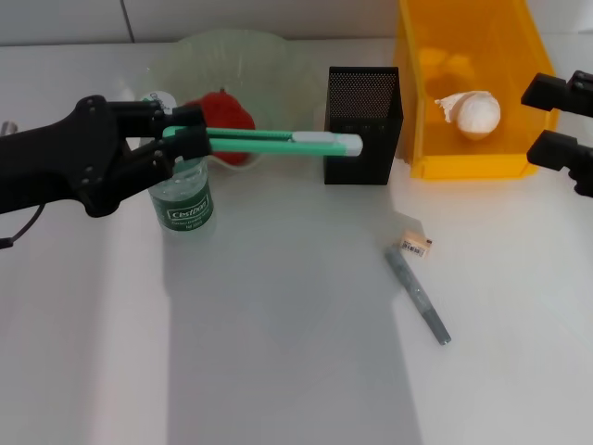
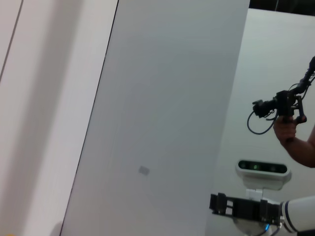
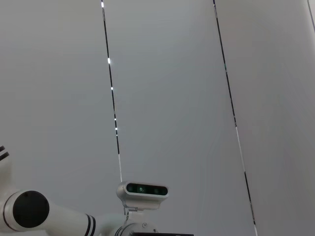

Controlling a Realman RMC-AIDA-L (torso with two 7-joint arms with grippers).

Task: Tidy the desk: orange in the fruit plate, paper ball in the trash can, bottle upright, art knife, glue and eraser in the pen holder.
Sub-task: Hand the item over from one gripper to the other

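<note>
In the head view the left claw (image 1: 185,141), at the middle left of the frame, is clenched on the green art knife (image 1: 278,141), which is held level by its rear end. The front tip of the knife is seen just before the upper part of the black mesh pen holder (image 1: 363,125), near the top centre; it is not yet inside. The right claw (image 1: 561,120) is seen at the right edge, beside the yellow trash can (image 1: 463,165), with its two fingers apart and nothing between them.

The knife is judged to be light, stiff and smooth, so a firm hold on the flat sides of the handle is wanted; held so far back, it may swing or slip when it is tilted down into the holder.

Behind the left claw the bottle (image 1: 188,206) stands upright and is partly covered by it. The red fruit (image 1: 225,116) in the pale fruit plate (image 1: 269,60) is half hidden as well. The paper ball (image 1: 473,113) lies in the trash can. On the bench (image 1: 278,352), right of centre, the eraser (image 1: 416,246) lies just beside the grey glue stick (image 1: 419,298); whether they touch cannot be told. The wrist views show only walls, robot parts and, in the left one, a person's hand and arm.
</note>
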